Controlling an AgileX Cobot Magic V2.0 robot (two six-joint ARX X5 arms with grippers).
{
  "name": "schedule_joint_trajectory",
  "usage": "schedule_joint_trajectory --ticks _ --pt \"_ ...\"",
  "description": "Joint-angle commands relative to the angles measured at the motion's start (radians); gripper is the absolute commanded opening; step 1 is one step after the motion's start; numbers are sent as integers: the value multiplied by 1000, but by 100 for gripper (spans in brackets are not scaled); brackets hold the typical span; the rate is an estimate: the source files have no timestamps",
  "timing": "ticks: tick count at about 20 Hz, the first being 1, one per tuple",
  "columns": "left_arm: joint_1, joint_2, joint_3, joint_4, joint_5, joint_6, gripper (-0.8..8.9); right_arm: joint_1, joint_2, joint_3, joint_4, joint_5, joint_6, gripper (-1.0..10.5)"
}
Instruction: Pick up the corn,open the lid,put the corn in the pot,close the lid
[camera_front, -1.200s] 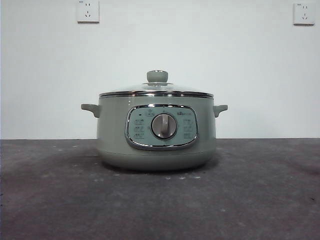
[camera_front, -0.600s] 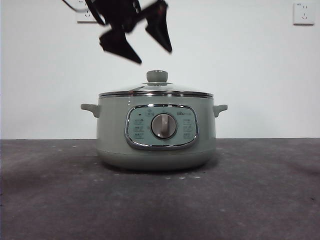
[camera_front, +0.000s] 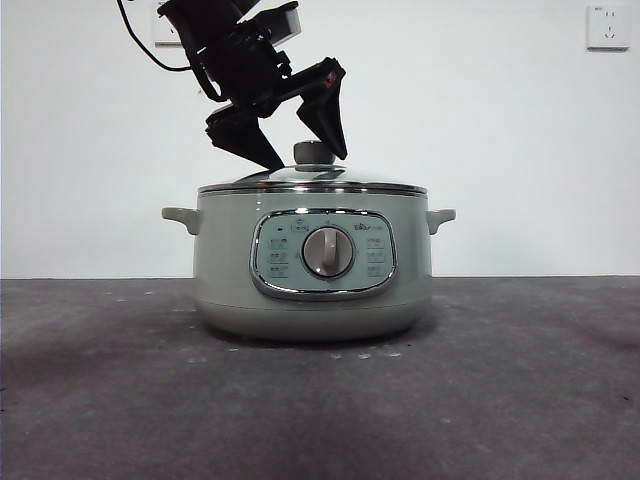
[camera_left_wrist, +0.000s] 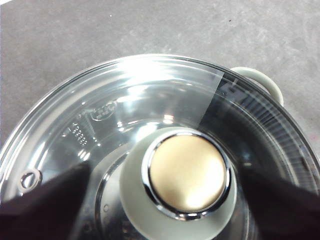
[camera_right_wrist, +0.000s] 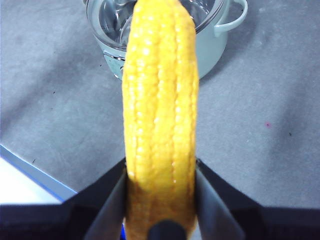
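One wide sage-green electric pot (camera_front: 312, 290) stood on the grey table (camera_front: 520, 400), its single clear glass lid (camera_front: 312, 181) on. My left gripper (camera_front: 305, 150) hung spread astride the knob (camera_left_wrist: 182, 182). My right gripper (camera_right_wrist: 160, 200) pinched one glossy yellow corn cob (camera_right_wrist: 160, 115) above the table.

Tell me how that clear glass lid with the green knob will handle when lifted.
The round clear glass lid with metal rim is probably rigid, fairly heavy and breakable. Its smooth sage-green knob looks slippery, so the left tool, open around it, likely needs a firm squeeze.
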Motion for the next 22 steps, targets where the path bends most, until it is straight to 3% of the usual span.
schedule_joint_trajectory --ticks 1,5,14,22 --pt "-8 7 1 2 6 10 147 2 0 -2 5 0 1 -12" --pt "-11 7 1 0 7 -5 -5 2 0 -2 5 0 1 -12" --pt "-12 -11 1 -13 14 -8 -8 2 6 -2 4 0 1 -12" --pt "-6 -167 1 -2 13 -4 -8 2 49 -2 25 -1 -4 -12"
